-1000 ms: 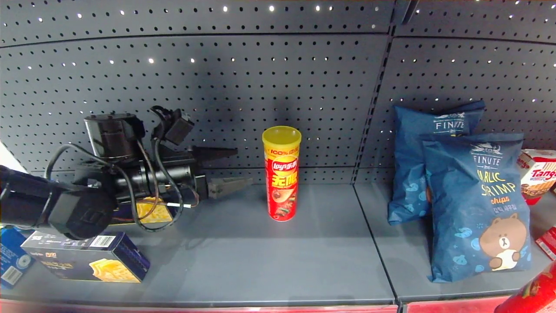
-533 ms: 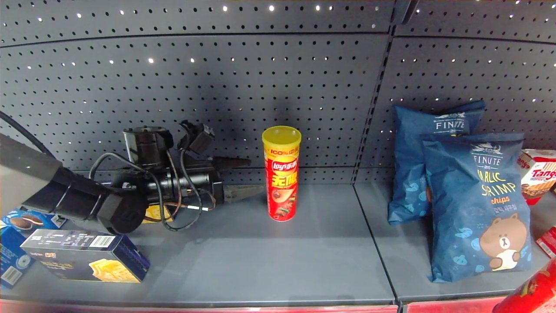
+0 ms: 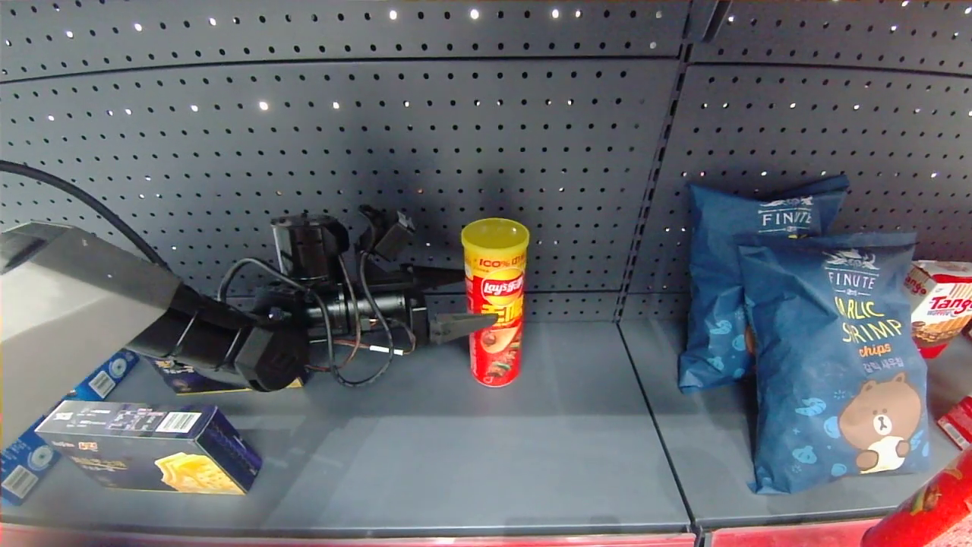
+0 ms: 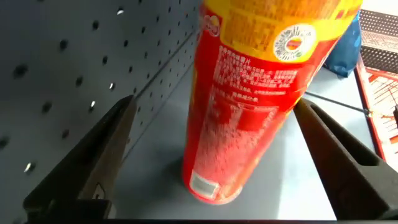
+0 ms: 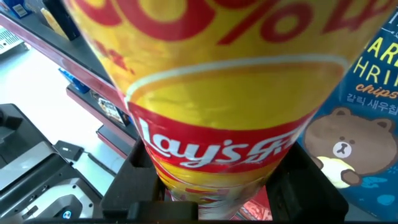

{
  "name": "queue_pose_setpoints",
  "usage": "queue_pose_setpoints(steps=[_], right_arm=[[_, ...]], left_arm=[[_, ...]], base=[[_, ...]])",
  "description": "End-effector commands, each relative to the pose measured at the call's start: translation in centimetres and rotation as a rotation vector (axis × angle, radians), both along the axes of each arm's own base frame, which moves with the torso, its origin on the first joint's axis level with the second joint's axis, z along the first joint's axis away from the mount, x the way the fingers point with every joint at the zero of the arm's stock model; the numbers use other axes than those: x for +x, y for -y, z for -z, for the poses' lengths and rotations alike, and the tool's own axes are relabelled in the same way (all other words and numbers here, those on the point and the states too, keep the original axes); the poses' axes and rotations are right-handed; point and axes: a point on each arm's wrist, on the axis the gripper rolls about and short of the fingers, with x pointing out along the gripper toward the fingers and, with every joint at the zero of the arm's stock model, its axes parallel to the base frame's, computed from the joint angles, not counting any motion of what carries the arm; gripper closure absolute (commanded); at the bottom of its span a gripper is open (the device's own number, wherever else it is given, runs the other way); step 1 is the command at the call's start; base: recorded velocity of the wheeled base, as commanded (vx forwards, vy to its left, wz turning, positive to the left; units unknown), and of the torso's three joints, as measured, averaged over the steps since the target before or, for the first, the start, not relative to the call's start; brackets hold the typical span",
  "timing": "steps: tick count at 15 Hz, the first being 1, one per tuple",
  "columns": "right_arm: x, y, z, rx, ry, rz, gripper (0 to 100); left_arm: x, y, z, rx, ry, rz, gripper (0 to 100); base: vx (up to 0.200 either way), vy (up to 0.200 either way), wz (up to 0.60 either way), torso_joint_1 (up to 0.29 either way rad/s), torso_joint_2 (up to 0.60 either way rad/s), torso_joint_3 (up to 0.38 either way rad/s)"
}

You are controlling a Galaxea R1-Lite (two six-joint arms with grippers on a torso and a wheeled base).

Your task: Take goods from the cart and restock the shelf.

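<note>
A red chips can with a yellow lid [image 3: 495,304] stands upright on the grey shelf [image 3: 471,456], near the pegboard back wall. My left gripper [image 3: 478,298] comes in from the left and is open, one finger behind the can and one in front of it. In the left wrist view the can [image 4: 249,124] stands between the two fingers [image 4: 93,168] with a gap on each side. My right gripper [image 5: 217,190] is shut on a second chips can [image 5: 217,106]. That can's red end shows at the lower right corner [image 3: 930,513].
Two blue shrimp chips bags [image 3: 835,342] lean against the back wall on the right, with a wafer box [image 3: 942,304] beyond them. A dark blue box [image 3: 152,448] lies at the front left, with more boxes [image 3: 30,471] behind it. The shelf front is open between box and bags.
My left arm has moved right along the shelf until its open fingers straddle the standing can. The can's top has shifted very slightly right.
</note>
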Motion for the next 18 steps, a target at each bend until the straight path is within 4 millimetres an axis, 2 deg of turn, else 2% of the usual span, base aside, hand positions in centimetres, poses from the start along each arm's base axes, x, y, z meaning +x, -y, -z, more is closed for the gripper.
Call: queue_pose_setpoints(steps=[1,7,11,13,16,18], right_arm=[[0.0,0.0,0.0,-0.001,-0.001,0.001,100],[0.4,-0.2,-0.3,-0.003,-0.005,0.0,100],[0.6,-0.3,-0.2,-0.007,-0.013,-0.002,100],[0.6,-0.3,-0.2,-0.007,-0.01,-0.001,100],[0.5,-0.2,-0.2,-0.004,-0.008,0.001,100],[0.4,-0.2,-0.1,-0.005,-0.008,0.006,100]], left_arm=[[0.3,0.8,0.5,0.001,-0.008,0.016,0],[0.5,2.2,0.6,-0.002,0.001,0.038,0],[-0.4,4.6,0.4,0.007,0.008,0.032,0],[-0.7,5.7,0.4,0.021,0.009,-0.03,0],[-0.7,5.8,0.7,0.03,0.005,-0.053,0],[-0.1,5.6,1.2,0.046,-0.002,-0.132,0]], base=[[0.0,0.0,0.0,0.0,0.0,0.0],[0.0,0.0,0.0,0.0,0.0,0.0],[0.0,0.0,0.0,0.0,0.0,0.0],[0.0,0.0,0.0,0.0,0.0,0.0],[0.0,0.0,0.0,0.0,0.0,0.0],[0.0,0.0,0.0,0.0,0.0,0.0]])
